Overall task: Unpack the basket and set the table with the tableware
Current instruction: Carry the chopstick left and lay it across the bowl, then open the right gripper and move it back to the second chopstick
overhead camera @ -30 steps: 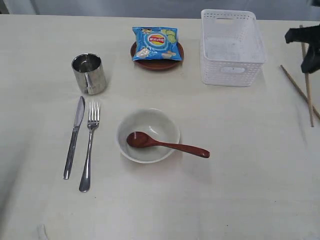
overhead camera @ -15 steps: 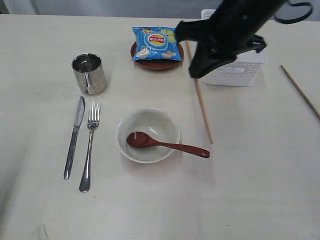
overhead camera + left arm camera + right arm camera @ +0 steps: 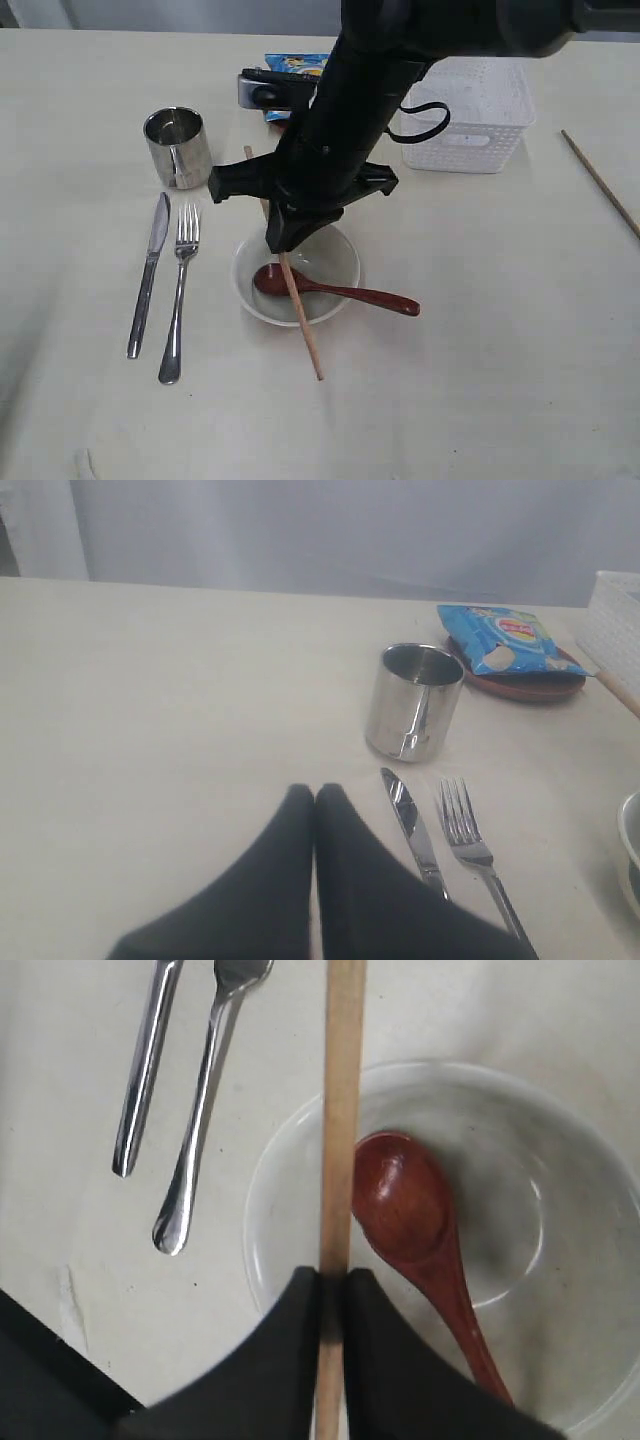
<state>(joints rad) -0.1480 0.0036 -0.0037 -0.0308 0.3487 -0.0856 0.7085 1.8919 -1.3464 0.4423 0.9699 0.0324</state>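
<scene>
**One chopstick carried across to the bowl**

Right gripper [image 3: 333, 1282], clamped on a thin wooden chopstick [image 3: 303, 325], has swung in from the far right and now hangs over the cream round bowl [image 3: 246, 292] at centre. Laying it down looks next. Left gripper [image 3: 314, 805] is closed, empty, near left.

Counts:
- chopsticks 2; second chopstick [image 3: 600, 182] lies far right
- steel knife [image 3: 147, 275] 1
- steel fork [image 3: 178, 295] 1
- steel mug [image 3: 178, 150] 1
- red-brown wooden spoon [image 3: 340, 291] 1
- brown round plate [image 3: 535, 687] 1
- blue chip bag [image 3: 497, 643] 1
- white perforated plastic basket [image 3: 465, 145] 1, seemingly empty

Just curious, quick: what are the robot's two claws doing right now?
Left gripper: shut, holding nothing.
Right gripper: shut on a chopstick, over the bowl.
</scene>
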